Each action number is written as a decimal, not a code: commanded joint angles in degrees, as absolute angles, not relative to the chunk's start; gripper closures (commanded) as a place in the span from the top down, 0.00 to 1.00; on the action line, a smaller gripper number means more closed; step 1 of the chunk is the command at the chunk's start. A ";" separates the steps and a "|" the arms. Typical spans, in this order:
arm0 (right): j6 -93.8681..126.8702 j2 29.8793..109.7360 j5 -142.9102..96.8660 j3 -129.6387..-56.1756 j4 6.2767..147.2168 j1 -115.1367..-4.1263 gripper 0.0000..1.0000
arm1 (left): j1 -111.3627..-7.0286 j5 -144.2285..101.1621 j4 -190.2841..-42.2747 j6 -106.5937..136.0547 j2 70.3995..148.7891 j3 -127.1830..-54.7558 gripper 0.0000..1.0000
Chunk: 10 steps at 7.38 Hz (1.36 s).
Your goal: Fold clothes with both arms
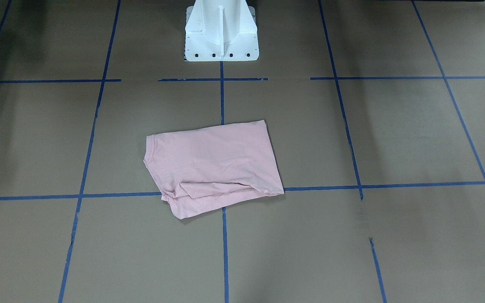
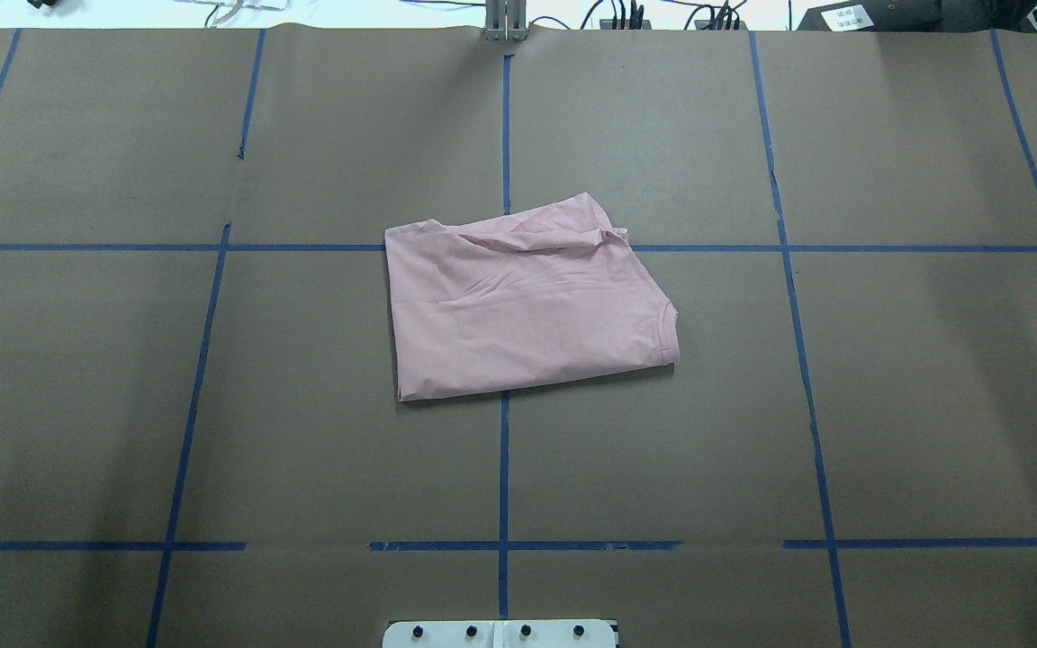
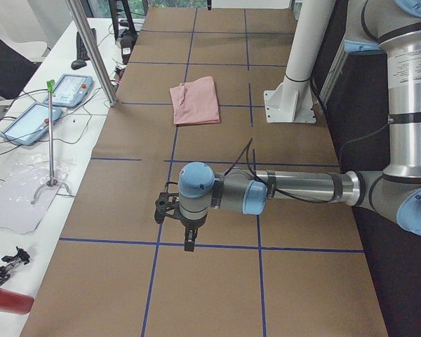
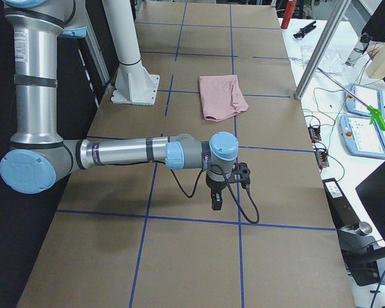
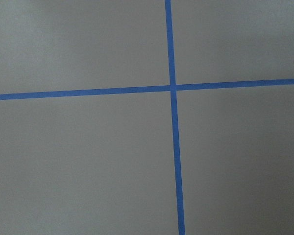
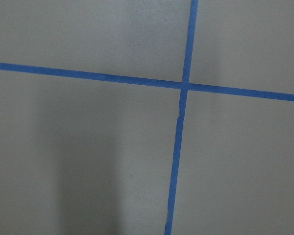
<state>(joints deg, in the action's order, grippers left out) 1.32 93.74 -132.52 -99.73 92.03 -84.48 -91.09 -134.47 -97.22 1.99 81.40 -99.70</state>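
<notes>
Whether the jaws of the left gripper (image 3: pixel 189 243) and right gripper (image 4: pixel 216 203) are spread or pressed together cannot be told. Each hangs over the table (image 2: pixel 212 405) toward its own end edge. The folded pink T-shirt (image 2: pixel 527 306) lies mid-table, well apart from both.

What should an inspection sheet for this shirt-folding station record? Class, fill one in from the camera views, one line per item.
Surface: table covered in brown paper, marked with a blue tape grid.
Job's things: pink T-shirt lies folded at the centre, collar toward the robot's right, far edge wrinkled.
Clutter: nothing seen.
Grippers: left gripper and right gripper hang over bare paper, apart from the T-shirt; open or shut cannot be told.
Cables: a black cable loops below the right wrist; more plugs sit at the far edge.
Surroundings: white pedestal; teach pendants on a side bench.
</notes>
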 commanded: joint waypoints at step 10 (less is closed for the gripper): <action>1.23 94.39 -135.26 -100.99 91.93 -84.46 1.00 | -89.03 -133.07 -78.45 -12.15 77.97 -109.05 1.00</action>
<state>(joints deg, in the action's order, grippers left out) 1.24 94.27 -135.19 -100.90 91.87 -84.46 -89.05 -133.42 -85.01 -4.90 79.15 -105.83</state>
